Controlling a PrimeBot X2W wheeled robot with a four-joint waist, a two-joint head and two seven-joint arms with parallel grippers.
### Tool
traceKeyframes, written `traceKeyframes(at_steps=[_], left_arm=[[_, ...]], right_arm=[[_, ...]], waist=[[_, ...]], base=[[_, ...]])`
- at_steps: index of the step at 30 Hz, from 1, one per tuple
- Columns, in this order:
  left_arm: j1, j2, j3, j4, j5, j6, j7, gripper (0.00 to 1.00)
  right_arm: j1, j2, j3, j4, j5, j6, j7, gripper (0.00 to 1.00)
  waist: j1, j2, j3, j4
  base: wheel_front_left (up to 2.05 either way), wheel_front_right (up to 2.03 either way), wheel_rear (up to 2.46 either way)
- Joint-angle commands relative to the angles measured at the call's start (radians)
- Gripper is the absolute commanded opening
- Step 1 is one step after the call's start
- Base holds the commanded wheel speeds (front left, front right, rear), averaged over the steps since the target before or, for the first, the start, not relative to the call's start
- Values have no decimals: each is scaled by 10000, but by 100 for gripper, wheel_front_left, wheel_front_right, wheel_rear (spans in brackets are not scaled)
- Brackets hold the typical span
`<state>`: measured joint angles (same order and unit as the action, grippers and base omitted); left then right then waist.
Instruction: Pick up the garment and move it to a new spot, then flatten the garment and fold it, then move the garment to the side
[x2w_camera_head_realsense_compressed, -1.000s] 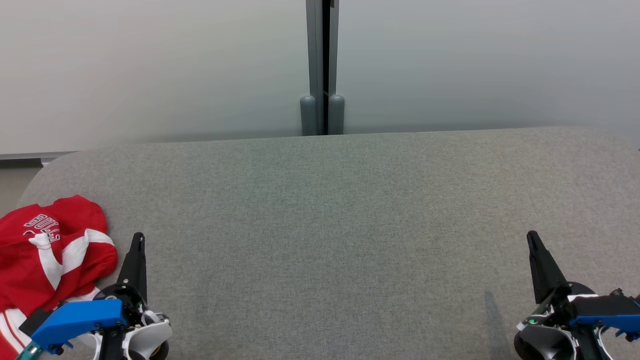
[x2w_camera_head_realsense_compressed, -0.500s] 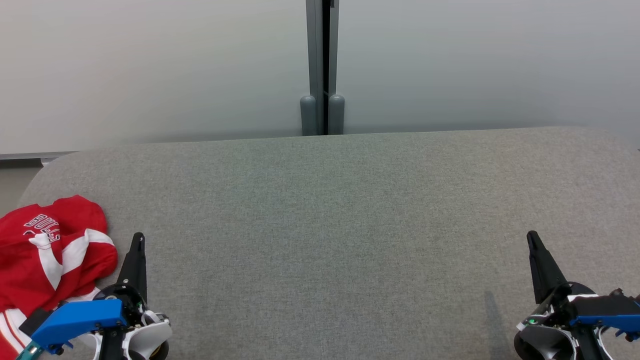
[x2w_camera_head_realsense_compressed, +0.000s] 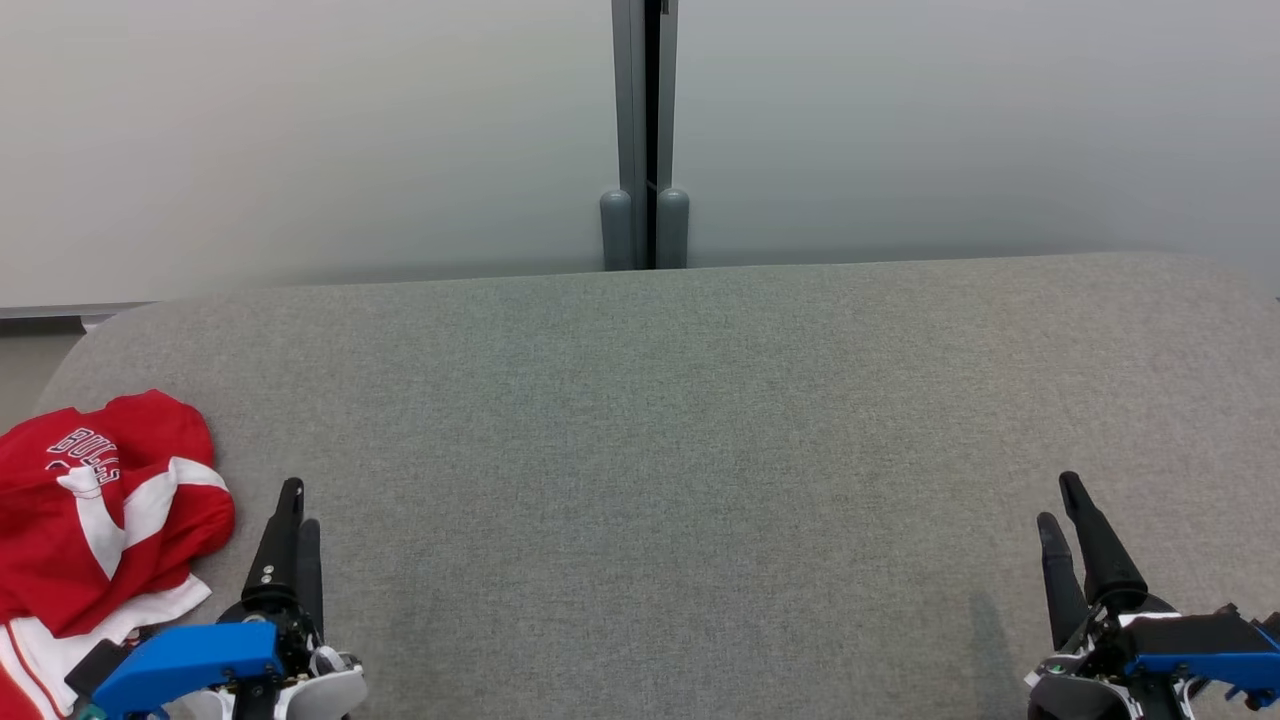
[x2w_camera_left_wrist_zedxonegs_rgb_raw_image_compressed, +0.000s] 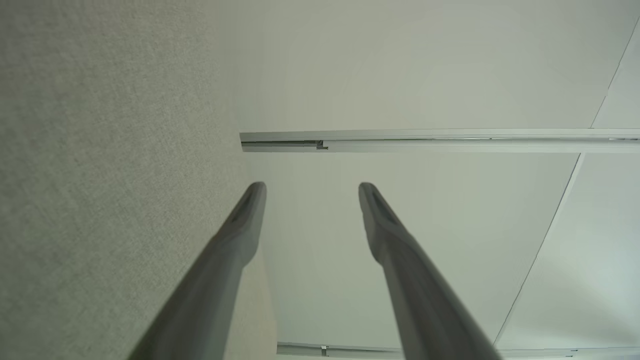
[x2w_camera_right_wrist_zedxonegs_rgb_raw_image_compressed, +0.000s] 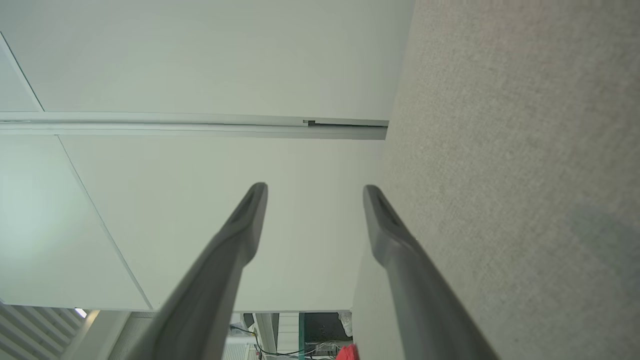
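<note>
A crumpled red garment (x2w_camera_head_realsense_compressed: 90, 510) with white stripes and lettering lies at the near left edge of the grey table (x2w_camera_head_realsense_compressed: 660, 420). My left gripper (x2w_camera_head_realsense_compressed: 298, 505) stands just right of it, open and empty, apart from the cloth. Its two fingers are spread in the left wrist view, left gripper (x2w_camera_left_wrist_zedxonegs_rgb_raw_image_compressed: 311, 192). At the near right my right gripper (x2w_camera_head_realsense_compressed: 1058, 500) is open too, holding nothing. The right wrist view has its two fingers apart, right gripper (x2w_camera_right_wrist_zedxonegs_rgb_raw_image_compressed: 315, 194), and a red scrap of the garment (x2w_camera_right_wrist_zedxonegs_rgb_raw_image_compressed: 347, 353) at the bottom edge.
A pale partition wall (x2w_camera_head_realsense_compressed: 300, 140) with a grey post (x2w_camera_head_realsense_compressed: 645, 130) rises behind the table's far edge. The table's rounded left corner (x2w_camera_head_realsense_compressed: 90, 335) is near the garment. Grey cloth stretches between the two grippers.
Both grippers have opened; each showed one closed dark point before and now shows two separate fingers. Both have also drawn slightly back toward the near edge. The garment has not moved.
</note>
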<state>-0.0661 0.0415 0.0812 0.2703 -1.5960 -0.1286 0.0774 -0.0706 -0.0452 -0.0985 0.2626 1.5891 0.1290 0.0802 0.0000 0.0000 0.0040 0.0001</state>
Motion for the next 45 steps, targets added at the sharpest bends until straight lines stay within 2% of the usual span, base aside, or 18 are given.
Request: traceKeyframes(at_steps=[1,7,32,45], left_arm=[[-398,132,-147,-254,197,-12,-134,100],[-506,256,-378,-446,1058,-13,-425,100],[-647,778,-1387,-349,5888,-19,-1412,100],[-692,927,-1667,100,7775,-6,-1832,100]], right_arm=[[-145,-155,84,-255,-268,15,-150,100],[-169,-311,230,-366,-1186,16,-453,100],[16,-610,437,-971,-6728,19,-1220,100],[93,-653,492,-1123,-8798,21,-1331,100]], waist=[[0,0,-1,5],[0,0,-7,22],[0,0,-115,99],[0,0,-168,143]], base=[[0,0,0],[0,0,0],[0,0,0],[0,0,0]])
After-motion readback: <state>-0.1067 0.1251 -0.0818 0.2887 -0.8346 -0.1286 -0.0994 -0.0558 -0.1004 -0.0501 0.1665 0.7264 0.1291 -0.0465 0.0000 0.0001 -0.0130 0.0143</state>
